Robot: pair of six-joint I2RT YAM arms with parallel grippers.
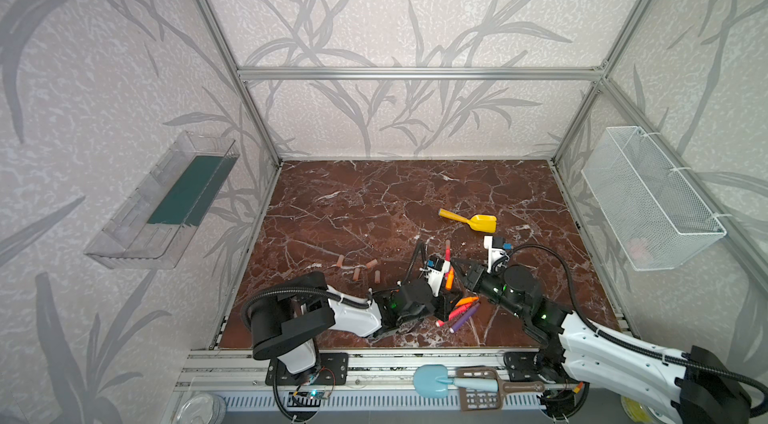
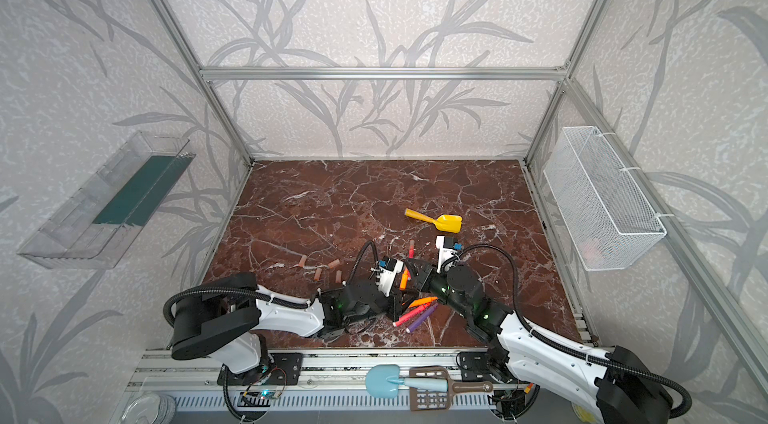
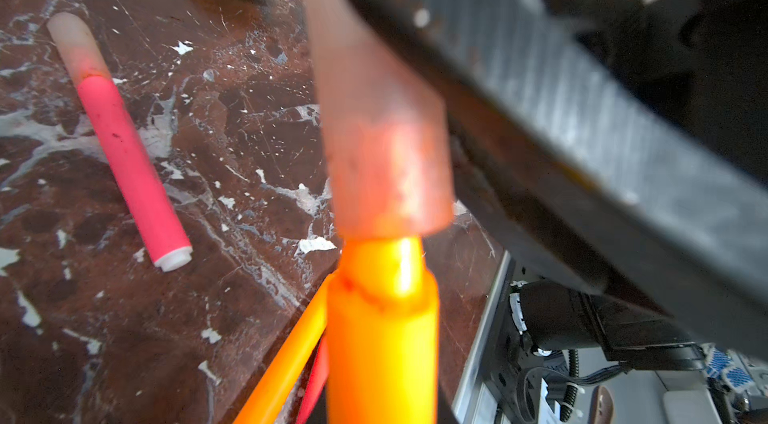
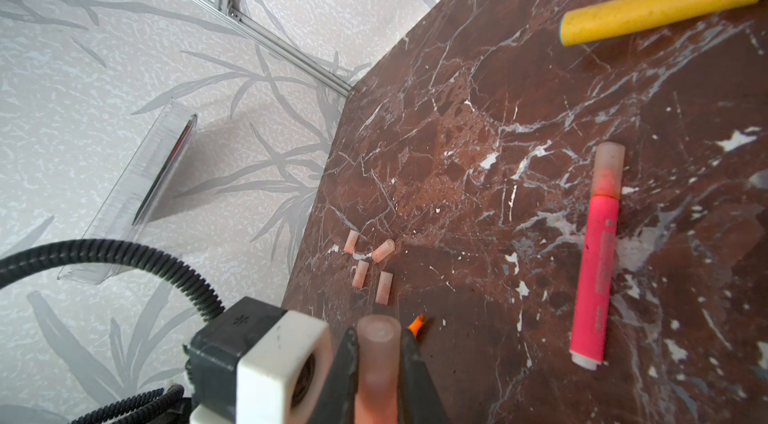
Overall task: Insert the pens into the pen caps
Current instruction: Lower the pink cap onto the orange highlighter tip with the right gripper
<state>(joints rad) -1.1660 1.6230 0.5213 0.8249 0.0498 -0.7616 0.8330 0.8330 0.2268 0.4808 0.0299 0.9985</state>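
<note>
Right wrist view: right gripper (image 4: pixel 379 345) is clamped on the held cap (image 4: pixel 376 384), fingers on its curved sides with no gap. Across from it, left gripper (image 1: pixel 447 292) is closed too, holding the orange pen (image 3: pixel 382 339) tip-first toward the cap. In the left wrist view the cap mouth sits right at the pen's shoulder, so I read this as mid-insertion, not seated. Ahead of the right fingertips and apart from them, four loose caps (image 4: pixel 360 274) sit clustered on the tabletop (image 4: pixel 457 131). Off to the gripper's side, well apart, a pink pen (image 4: pixel 594 260) lies flat with its cap on, then yellow scoop (image 4: pixel 660 6) beyond that. Back beside the right wrist is the pen pile (image 1: pixel 464 312): orange, pink and purple, uncapped. Risks: with any axis mismatch the tip rides the rim instead of entering. The smooth round cap could then pivot or squirt out of the fingers. Push too hard and the pen may slide back through the left grip. Hard to read: an orange tip (image 4: pixel 417 323) shows just beside one right finger. I can't tell if it belongs to the held pen or another, so I can't confirm the tip is inside. The left wrist view shows just the tips of the left fingers and is blurred up close. The cap's near end is cut off in the right wrist view, and the joint is too small to make out in both top views.
</note>
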